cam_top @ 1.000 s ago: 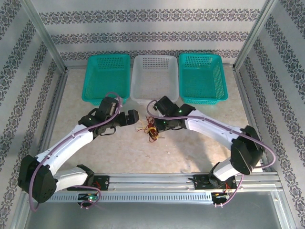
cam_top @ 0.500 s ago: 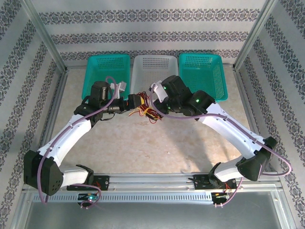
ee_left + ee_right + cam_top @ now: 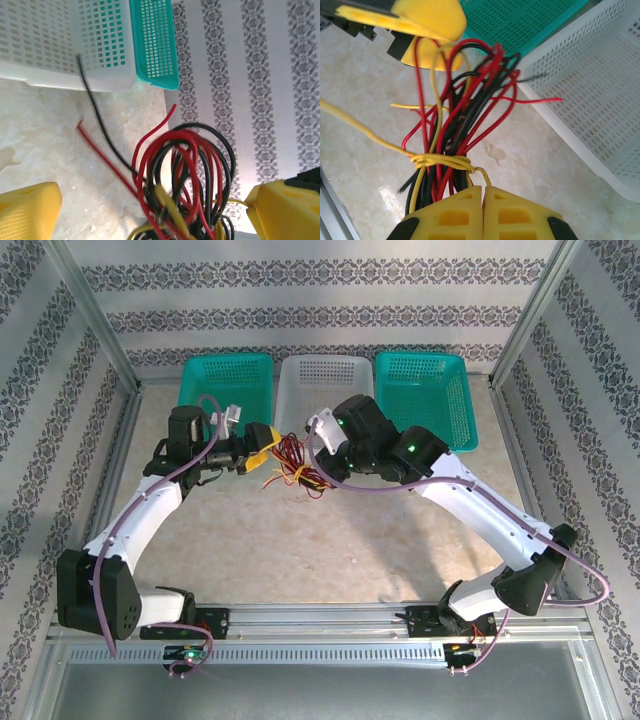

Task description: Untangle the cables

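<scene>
Cables (image 3: 296, 468), thin red, yellow and black strands, hang as one knotted bunch just left of centre in the overhead view, lifted above the table (image 3: 300, 560) between the two arms. In the right wrist view the cables (image 3: 462, 110) fan upward from the bottom edge of the frame as overlapping loops. One yellow strand is wound several times around the stems of the others just above the fingers, binding them together. The right gripper (image 3: 483, 212) has its yellow fingers pressed together on the base of this bunch. It meets the bunch's right side in the overhead view (image 3: 328, 466). The left gripper (image 3: 262, 458) reaches in from the left. Its wrist view shows its fingers spread wide at the lower corners of the frame (image 3: 155, 220), with the cables (image 3: 187, 175) looping between them and nothing yet pinched. Behind the bunch, towards the top of the overhead frame, stand a white basket (image 3: 285, 405), a teal basket on the left (image 3: 188, 405) and a teal basket on the right (image 3: 466, 405). Judged from this arrangement, the task is at an early stage: the bunch is held up, but no strand has been drawn free. The yellow wrap must be loosened and each colour parted.
</scene>
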Available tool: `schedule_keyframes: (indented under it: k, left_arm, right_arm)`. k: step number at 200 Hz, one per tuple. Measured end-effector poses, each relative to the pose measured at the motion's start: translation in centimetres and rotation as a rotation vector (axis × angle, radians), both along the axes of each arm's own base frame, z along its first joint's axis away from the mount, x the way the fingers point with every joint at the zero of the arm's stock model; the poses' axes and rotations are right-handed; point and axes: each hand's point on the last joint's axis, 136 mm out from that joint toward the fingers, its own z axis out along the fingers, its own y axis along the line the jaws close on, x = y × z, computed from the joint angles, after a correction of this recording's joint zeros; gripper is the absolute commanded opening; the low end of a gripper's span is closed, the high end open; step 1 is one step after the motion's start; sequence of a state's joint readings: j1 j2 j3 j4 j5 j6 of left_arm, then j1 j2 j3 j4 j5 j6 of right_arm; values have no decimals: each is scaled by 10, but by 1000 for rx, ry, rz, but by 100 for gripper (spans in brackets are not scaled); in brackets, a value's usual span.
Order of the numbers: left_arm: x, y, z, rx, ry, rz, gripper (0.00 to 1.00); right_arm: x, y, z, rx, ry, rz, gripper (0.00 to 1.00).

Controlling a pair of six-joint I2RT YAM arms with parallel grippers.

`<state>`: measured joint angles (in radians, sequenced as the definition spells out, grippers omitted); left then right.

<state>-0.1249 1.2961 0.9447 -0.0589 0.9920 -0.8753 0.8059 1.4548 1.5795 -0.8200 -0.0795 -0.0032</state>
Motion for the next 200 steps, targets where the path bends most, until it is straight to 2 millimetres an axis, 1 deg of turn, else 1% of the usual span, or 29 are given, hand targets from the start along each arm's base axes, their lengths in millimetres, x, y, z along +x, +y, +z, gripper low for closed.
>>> schedule_keyframes:
  k: [13, 44, 56, 67, 84, 100, 111, 128, 159, 164, 184, 189, 200]
  left_arm:
    - [0, 2, -2, -21, 17, 3, 99]
    - [-4, -5, 9, -58, -6, -33, 99]
    - [-5, -6, 10, -64, -15, -40, 99]
    - [-7, -6, 6, -69, -6, -49, 99]
    - [-13, -8, -8, -76, 24, -57, 99]
    - [-20, -14, -21, -90, 59, -75, 99]
    - [-24, -20, -24, -101, 71, -94, 99]
    - [-25, -27, -18, -126, 53, -114, 99]
    - [-20, -31, -8, -186, 4, -112, 100]
    - [-19, -31, -8, -195, 1, -111, 94]
    - [-16, -32, -7, -232, 2, -111, 61]
    - [-16, -33, -6, -241, 0, -116, 56]
    - [-14, -33, -3, -255, -11, -122, 41]
  right_arm:
    - [0, 2, -1, -4, 1, 6, 0]
    - [-1, 10, -3, -13, 4, 26, 0]
    - [-1, 14, -2, -16, 0, 37, 0]
    - [-1, 18, -2, -18, -3, 47, 0]
    - [0, 24, 1, -18, -8, 61, 0]
    - [-1, 31, 3, -15, -11, 80, 0]
    - [-2, 35, 3, -18, -10, 93, 0]
    - [-3, 40, 2, -25, -9, 110, 0]
    - [-3, 44, 4, -25, -13, 119, 0]
    - [-3, 45, 4, -24, -14, 120, 0]
    - [-5, 46, 4, -25, -13, 124, 0]
    - [-5, 46, 4, -26, -12, 125, 0]
    - [-5, 46, 4, -26, -12, 125, 0]
